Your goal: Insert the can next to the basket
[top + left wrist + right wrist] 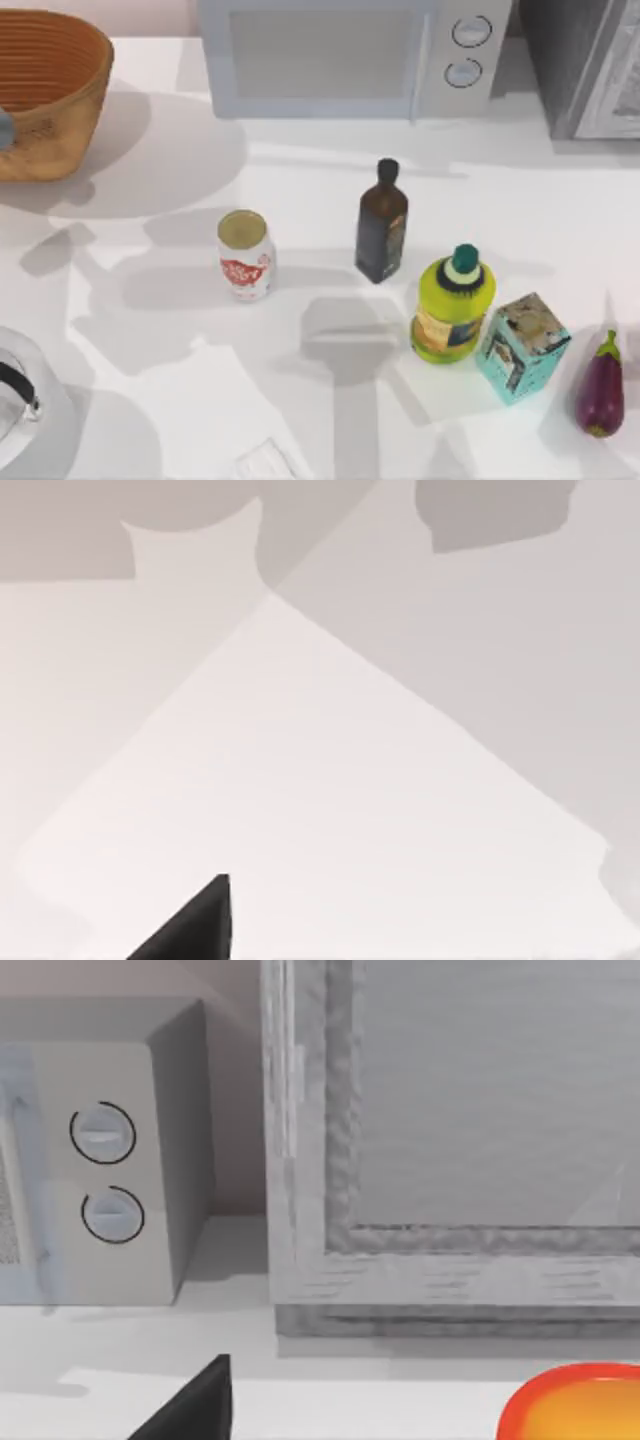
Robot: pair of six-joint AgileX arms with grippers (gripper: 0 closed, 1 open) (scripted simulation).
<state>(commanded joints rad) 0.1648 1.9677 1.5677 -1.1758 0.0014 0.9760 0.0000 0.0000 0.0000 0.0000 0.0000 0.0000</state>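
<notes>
The can [246,254] stands upright on the white table, left of centre in the top view, with a white label, a red logo and a pale gold top. The large woven basket [45,95] sits at the far left corner, well apart from the can. A dark part of my left gripper [195,930] juts into the left wrist view above bare white table and shadows. A dark part of my right gripper [195,1408] juts into the right wrist view, which faces the microwave and a grey cabinet.
A dark brown bottle [381,222], a yellow-green bottle [452,305], a teal carton [521,346] and an eggplant [600,388] stand right of the can. A microwave [350,55] and a grey cabinet [590,65] line the back. A white kettle [18,400] sits front left. An orange-red rounded thing [575,1405] lies close by.
</notes>
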